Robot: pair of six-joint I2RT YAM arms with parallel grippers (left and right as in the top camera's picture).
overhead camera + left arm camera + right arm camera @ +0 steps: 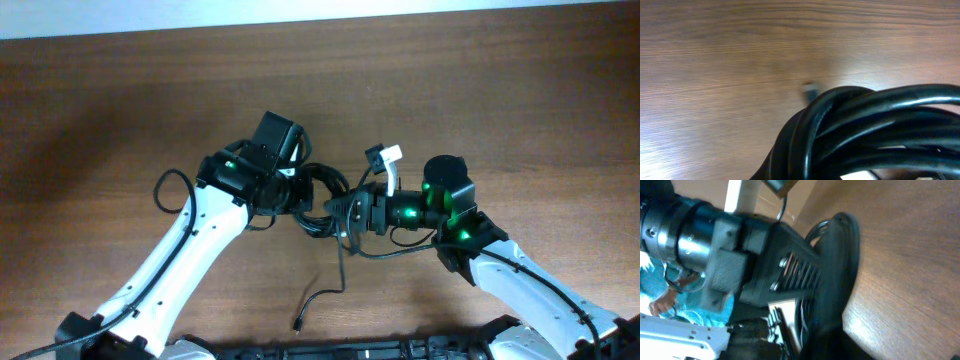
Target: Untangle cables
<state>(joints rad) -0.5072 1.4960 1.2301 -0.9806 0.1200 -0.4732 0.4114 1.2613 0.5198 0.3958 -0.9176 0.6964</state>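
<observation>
The cables (322, 195) form a bunched black coil at the table's middle, between my two grippers. From it one strand (338, 282) trails toward the front edge and ends in a small plug (298, 322). My left gripper (292, 192) sits on the coil's left side, shut on the cables; in the left wrist view the cables (875, 130) fill the lower right and hide its fingers. My right gripper (338, 210) presses in from the right. The right wrist view is blurred, with the cables (837, 270) against the left arm's gripper body (765, 265), and my own jaws are unclear.
A black wrist camera on a white bracket sticks up behind the right gripper. A small blurred plug (811, 91) lies on the wood beyond the coil. Bare wooden table (120, 90) spreads to the left and back.
</observation>
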